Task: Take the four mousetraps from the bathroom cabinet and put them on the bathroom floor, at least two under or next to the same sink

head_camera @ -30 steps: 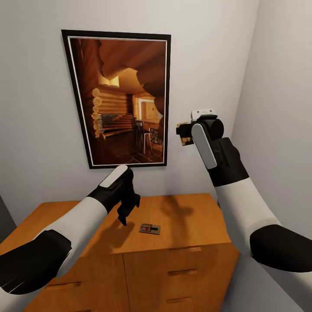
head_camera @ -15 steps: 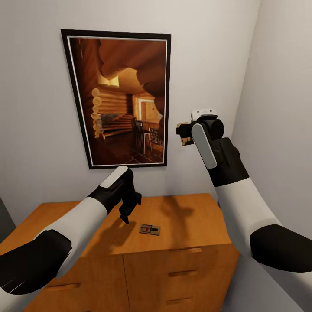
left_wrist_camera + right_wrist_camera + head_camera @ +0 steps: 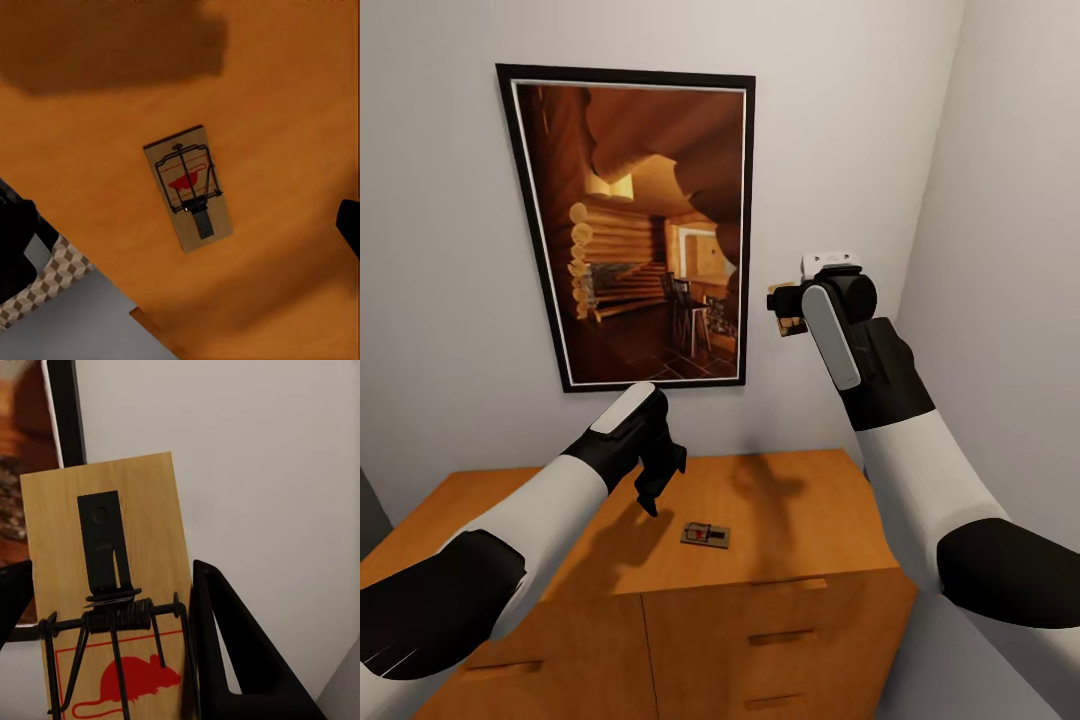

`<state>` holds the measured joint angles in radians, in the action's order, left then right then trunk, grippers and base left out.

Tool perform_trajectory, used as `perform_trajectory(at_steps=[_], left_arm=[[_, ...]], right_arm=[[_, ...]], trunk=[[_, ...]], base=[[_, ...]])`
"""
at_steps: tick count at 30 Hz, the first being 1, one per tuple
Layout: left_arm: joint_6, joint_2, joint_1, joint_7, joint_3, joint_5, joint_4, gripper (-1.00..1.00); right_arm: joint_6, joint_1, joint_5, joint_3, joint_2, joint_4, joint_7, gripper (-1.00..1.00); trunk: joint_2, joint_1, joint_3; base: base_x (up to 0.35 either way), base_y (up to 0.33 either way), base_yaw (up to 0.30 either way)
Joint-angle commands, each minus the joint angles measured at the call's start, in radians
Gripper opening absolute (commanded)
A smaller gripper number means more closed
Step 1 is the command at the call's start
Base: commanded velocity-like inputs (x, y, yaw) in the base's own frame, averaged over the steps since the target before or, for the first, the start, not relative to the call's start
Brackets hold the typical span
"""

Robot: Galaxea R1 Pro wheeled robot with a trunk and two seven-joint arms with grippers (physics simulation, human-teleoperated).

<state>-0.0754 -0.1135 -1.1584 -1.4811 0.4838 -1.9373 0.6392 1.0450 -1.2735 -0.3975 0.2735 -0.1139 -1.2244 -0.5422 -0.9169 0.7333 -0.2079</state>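
**One mousetrap held aloft, one lying on the cabinet top**

The right gripper (image 3: 785,308) is raised in front of the grey wall, just beside the lower right corner of the framed log-cabin picture (image 3: 628,228). Its jaws are closed on a mousetrap (image 3: 109,607); in the right wrist view the tan board stands between the dark fingers (image 3: 225,652), its wire spring, metal plate and red mouse print facing the camera. In the head view only a small tan edge of that held trap (image 3: 790,322) pokes out beside the black wrist.

A second mousetrap (image 3: 705,534) lies flat on the orange-brown top of the cabinet (image 3: 790,500), near the front edge and roughly midway along its width, to the right of the seam between two drawer fronts. The left wrist view looks straight down on it (image 3: 188,187), wire bar and red print up, nothing touching it.

The left gripper (image 3: 650,492) hangs above the surface, pointing downward, a little behind the lying trap and toward the left edge, apart from it. Whether its jaws stand wide or narrow I cannot tell.

Past the cabinet's front edge in the left wrist view, a patch of cube-patterned floor (image 3: 56,281) shows.
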Motion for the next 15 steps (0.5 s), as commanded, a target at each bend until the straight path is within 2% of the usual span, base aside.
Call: perform_trajectory(at_steps=[1,15], left_arm=[[-0.008,0.001,-0.001,-0.004,0.004,-0.003,0.0,1.0],[-0.007,0.001,-0.001,-0.01,0.004,0.0,0.004,1.0]], right_arm=[[0.002,-0.001,-0.012,0.001,0.0,-0.001,-0.012,-1.0],[0.002,-0.001,-0.012,0.001,0.0,0.0,-0.012,-1.0]], trunk=[[-0.001,0.0,-0.002],[-0.001,0.0,-0.002]], base=[[0.086,0.0,0.0],[0.035,0.0,0.0]])
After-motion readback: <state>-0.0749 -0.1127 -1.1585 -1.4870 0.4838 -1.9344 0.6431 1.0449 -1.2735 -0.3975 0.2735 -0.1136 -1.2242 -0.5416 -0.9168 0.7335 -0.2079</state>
